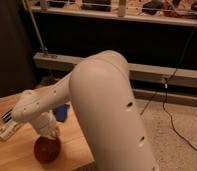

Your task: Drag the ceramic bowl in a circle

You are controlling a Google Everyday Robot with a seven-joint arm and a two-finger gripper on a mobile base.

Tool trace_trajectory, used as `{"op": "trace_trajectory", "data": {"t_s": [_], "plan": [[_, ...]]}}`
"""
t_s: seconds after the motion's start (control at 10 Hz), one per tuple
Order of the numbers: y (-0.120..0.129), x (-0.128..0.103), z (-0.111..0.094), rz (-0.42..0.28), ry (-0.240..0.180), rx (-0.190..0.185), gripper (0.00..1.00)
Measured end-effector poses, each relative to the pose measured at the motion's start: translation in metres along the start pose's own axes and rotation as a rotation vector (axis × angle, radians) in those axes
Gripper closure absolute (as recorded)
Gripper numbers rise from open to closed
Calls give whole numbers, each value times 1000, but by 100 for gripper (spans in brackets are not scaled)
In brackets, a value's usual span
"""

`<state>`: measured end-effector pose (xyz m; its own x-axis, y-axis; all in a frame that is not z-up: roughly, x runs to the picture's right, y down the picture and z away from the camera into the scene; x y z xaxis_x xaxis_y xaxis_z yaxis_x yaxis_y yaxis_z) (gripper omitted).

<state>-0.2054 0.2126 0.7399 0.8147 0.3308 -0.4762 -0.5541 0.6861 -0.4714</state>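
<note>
Hand [51,134] clenched, fingertips hidden behind the wrist, moving the ceramic bowl [46,150] along by its far rim; cannot tell whether rim is pinched; bowl directly under hand on wooden worktop [12,150]; blue object [62,112] just behind hand, half covered by arm [107,110]; right of hand, speckled floor [184,150], black cable [165,100]; dark wall beyond.
</note>
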Motion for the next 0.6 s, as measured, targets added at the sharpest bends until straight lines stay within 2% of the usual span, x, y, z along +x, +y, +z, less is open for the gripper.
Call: {"op": "trace_trajectory", "data": {"t_s": [0.1, 0.3, 0.4, 0.5, 0.6], "plan": [[-28, -3, 1, 80, -10, 1, 100], [-58, -26, 2, 180, -41, -6, 100], [-60, -43, 1, 201, -57, -17, 100], [-54, -69, 1, 211, -72, -33, 100], [-47, -83, 0, 209, -77, -40, 100]]}}
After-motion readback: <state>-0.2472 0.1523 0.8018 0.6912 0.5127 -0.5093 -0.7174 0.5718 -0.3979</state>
